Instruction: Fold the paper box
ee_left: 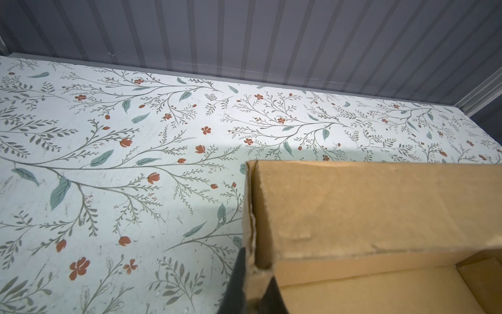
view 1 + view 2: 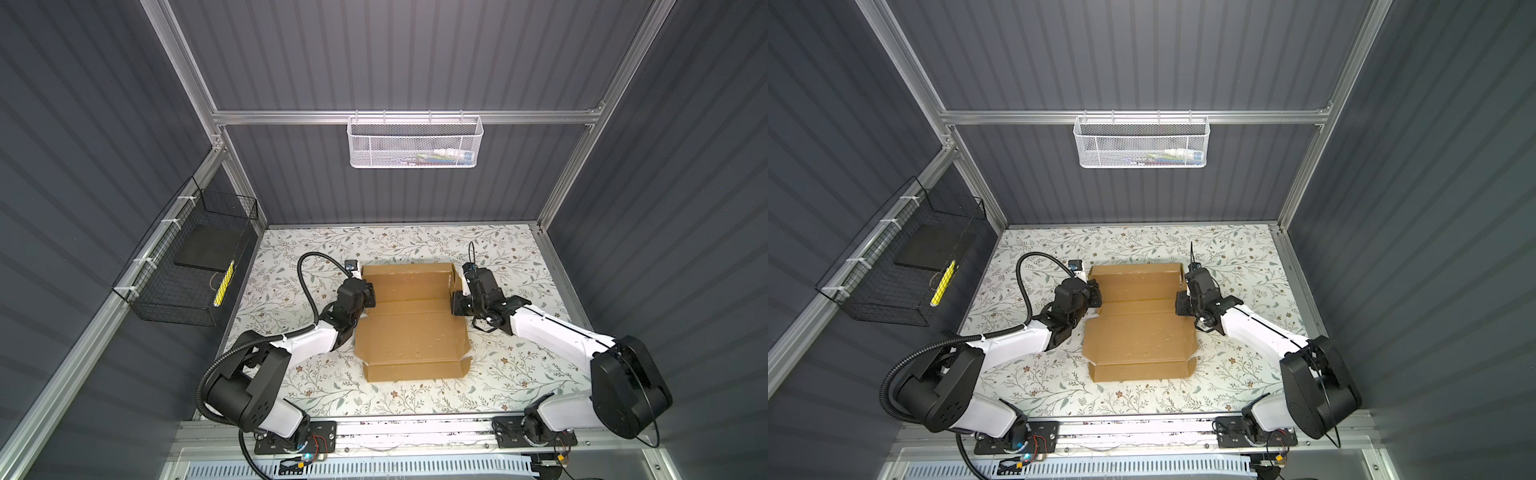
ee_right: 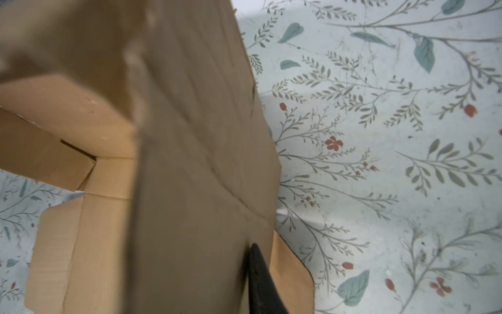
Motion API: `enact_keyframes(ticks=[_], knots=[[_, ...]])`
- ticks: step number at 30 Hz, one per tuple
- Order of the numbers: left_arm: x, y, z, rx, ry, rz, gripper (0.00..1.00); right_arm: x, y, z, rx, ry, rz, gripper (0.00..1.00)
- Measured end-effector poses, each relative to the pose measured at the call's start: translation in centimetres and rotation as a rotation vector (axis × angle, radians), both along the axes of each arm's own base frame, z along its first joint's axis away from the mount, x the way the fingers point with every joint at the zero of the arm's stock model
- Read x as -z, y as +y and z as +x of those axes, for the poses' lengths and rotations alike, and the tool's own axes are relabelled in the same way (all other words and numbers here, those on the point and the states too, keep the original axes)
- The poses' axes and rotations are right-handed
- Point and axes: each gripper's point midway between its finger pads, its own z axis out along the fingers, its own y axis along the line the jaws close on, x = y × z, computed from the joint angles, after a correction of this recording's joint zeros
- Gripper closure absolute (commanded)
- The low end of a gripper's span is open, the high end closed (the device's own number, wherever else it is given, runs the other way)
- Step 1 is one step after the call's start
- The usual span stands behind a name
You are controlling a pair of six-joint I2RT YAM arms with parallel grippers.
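Left claw [image 1: 252, 274] pinches paper box [image 1: 353, 212] wall; right claw [image 3: 251, 255] is partly open at opposite flap.

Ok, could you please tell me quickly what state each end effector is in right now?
Left end effector: closed, pinching a wall edge of the paper box.
Right end effector: partly open at the paper box's opposite side panel.

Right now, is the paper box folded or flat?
Partly folded: on the paper box the far wall stands up, the near panel lies flat.
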Motion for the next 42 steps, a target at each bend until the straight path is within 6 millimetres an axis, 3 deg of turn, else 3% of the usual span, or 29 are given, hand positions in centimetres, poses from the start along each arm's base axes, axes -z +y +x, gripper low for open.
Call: enact_keyframes(ticks=[3,10,42], knots=[[0.0,0.0,0.0,0.002,-0.001,0.001,1.0,1.1,-0.5,-0.5,0.01,-0.006,-0.009,0.85],[0.0,-0.1,0.0,0.002,-0.001,0.001,1.0,1.0,-0.8,-0.3,0.023,-0.049,-0.007,0.84],[0.0,0.2,0.1,-0.013,-0.003,0.008,1.0,-1.6,-1.1,-0.1,0.011,-0.101,-0.026,0.43]])
